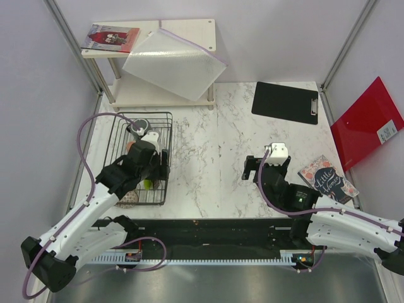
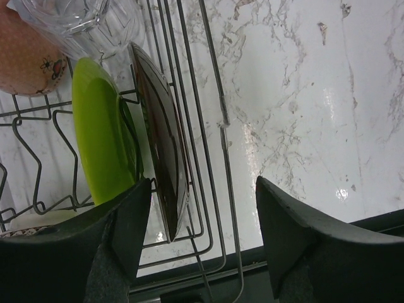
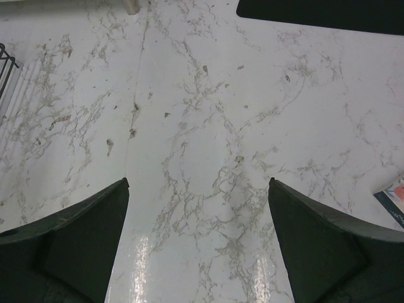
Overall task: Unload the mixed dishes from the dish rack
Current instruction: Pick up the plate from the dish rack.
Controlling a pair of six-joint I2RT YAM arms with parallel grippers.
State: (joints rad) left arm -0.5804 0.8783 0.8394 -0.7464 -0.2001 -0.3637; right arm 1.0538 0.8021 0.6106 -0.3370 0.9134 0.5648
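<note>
While its jaws gape, the left end effector (image 2: 202, 183) straddles the dark brown-grey plate (image 2: 161, 145).

Both arms wear glossy white shells on the long links and matte black housings at the joints: the left arm (image 1: 82, 218) and the right arm (image 1: 353, 230) alike. A thin purple cable (image 1: 85, 129) loops along each. A small white block (image 1: 278, 150) caps each wrist (a green light (image 1: 301, 201) glows on the right arm only). The fingers (image 2: 126, 240) are black, broad, wedge-shaped and faintly grainy.
</note>
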